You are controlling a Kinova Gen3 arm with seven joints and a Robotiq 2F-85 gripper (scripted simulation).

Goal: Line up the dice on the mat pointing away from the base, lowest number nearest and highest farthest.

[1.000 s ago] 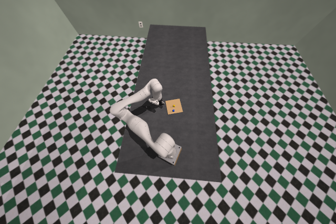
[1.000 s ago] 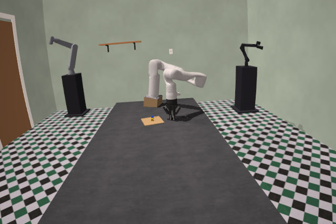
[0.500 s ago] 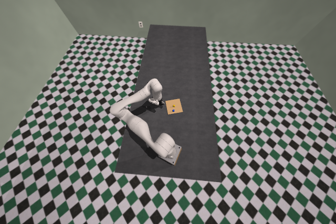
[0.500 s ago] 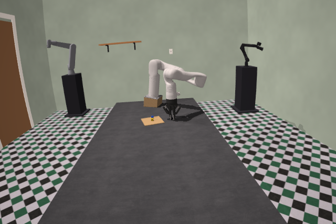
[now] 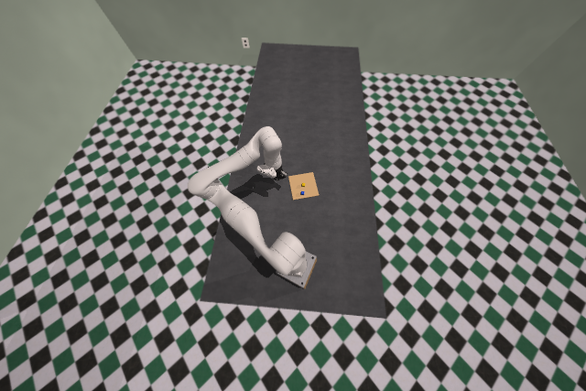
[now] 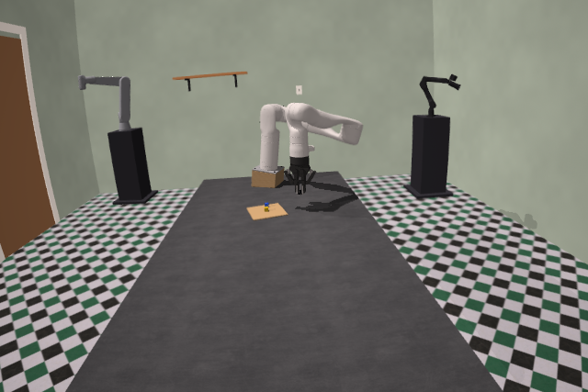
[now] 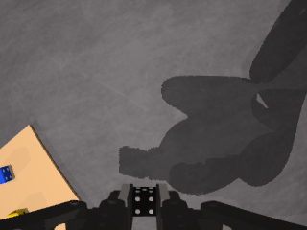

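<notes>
While the gripper (image 5: 285, 175) (image 6: 299, 192) (image 7: 144, 197), closed on the black die (image 7: 144, 202), hung toward the worktop's (image 5: 330, 116) (image 6: 285, 307) (image 7: 96, 72) left edge (top view), a slip or low crossing risked turning it or knocking its neighbours. Rightward, the mat (image 5: 309, 179) (image 6: 258, 214) (image 7: 43, 177) bore the blue die (image 5: 302, 193) (image 6: 266, 204) (image 7: 7, 173), nearer the base-end edge, and the yellow die (image 5: 303, 184) (image 6: 266, 209) (image 7: 17, 213), farther. No containers seen.
</notes>
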